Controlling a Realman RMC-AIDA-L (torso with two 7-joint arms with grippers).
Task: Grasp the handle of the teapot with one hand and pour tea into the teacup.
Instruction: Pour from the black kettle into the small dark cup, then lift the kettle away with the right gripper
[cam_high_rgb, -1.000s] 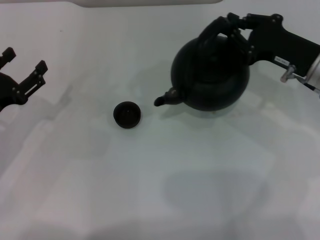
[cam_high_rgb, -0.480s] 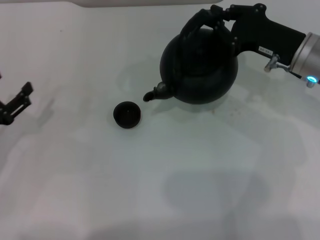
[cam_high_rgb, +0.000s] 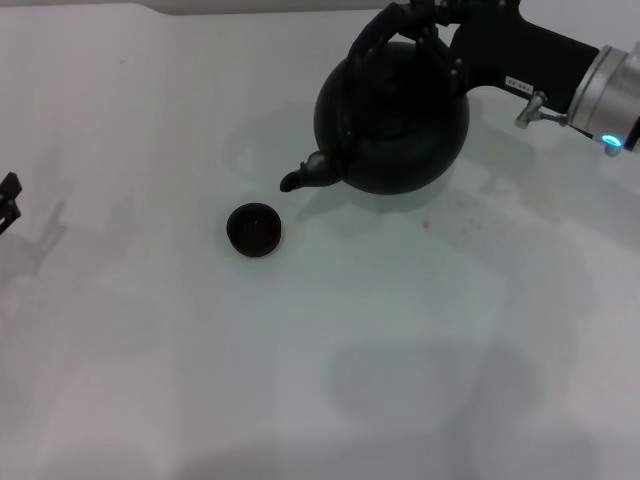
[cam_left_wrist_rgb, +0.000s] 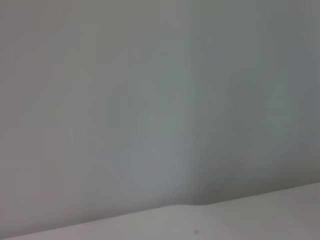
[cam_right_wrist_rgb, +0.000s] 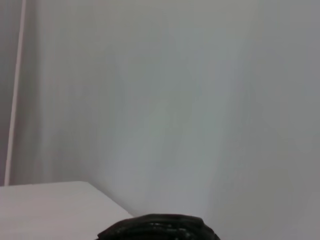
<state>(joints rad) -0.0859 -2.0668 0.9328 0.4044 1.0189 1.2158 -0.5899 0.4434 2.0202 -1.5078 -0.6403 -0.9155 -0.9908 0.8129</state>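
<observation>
The dark round teapot (cam_high_rgb: 395, 125) hangs above the white table at the upper right of the head view, held by its black arched handle (cam_high_rgb: 385, 30). My right gripper (cam_high_rgb: 425, 18) is shut on that handle from the right side. The spout (cam_high_rgb: 305, 175) points down and left toward the small dark teacup (cam_high_rgb: 253, 229), which stands alone on the table a short way from the spout tip. A dark curved edge of the teapot (cam_right_wrist_rgb: 157, 229) shows in the right wrist view. Only a tip of my left gripper (cam_high_rgb: 8, 190) shows at the far left edge.
The white table (cam_high_rgb: 320, 350) spreads around the cup. A few small dark specks (cam_high_rgb: 425, 225) lie under the teapot's right side. A pale raised edge (cam_high_rgb: 260, 5) runs along the far side.
The right gripper has lifted the teapot and carried it up and left, bringing the spout nearer the cup. The left arm has drawn back almost out of the left edge.
</observation>
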